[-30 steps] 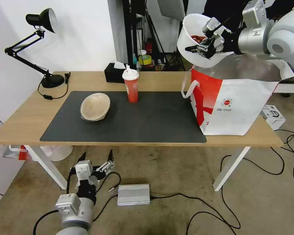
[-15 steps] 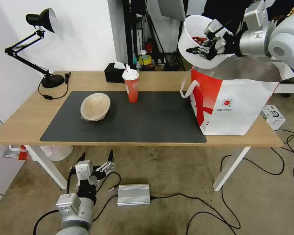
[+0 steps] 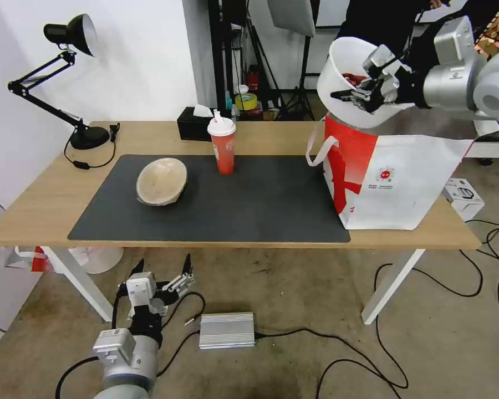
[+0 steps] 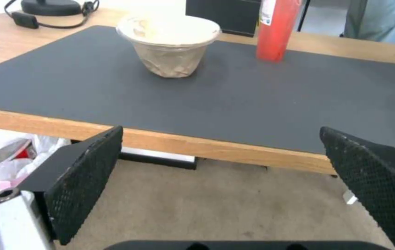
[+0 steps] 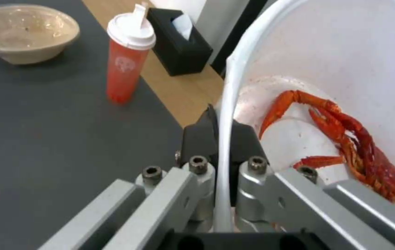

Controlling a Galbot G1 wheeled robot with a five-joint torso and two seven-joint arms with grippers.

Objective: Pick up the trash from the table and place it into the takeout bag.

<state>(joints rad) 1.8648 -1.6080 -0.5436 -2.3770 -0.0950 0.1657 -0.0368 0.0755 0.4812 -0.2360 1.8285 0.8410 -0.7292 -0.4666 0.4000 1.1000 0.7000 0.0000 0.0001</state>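
At the upper right of the head view, the right gripper [image 3: 366, 91] held the white plastic bowl [image 3: 346, 66] in the air, tilted, above the open top of the takeout bag [image 3: 405, 183]. Its jaws were clamped on the bowl's rim, one inside and one outside, as the right wrist view showed [image 5: 220, 139]. Red crayfish shells [image 5: 355, 142] lay against the bowl's inner wall. Whether the bowl touched the bag's edge was hard to judge.

The bag stood at the right end of the bench [image 3: 44, 199]. On the dark mat [image 3: 260, 205], the red paper cup [image 3: 222, 145] stood upright near the frame's centre, the pulp bowl [image 3: 162, 180] left of it and apart.

The left gripper [image 3: 161, 277] hung at lower left, below the bench edge, jaws wide apart and empty.
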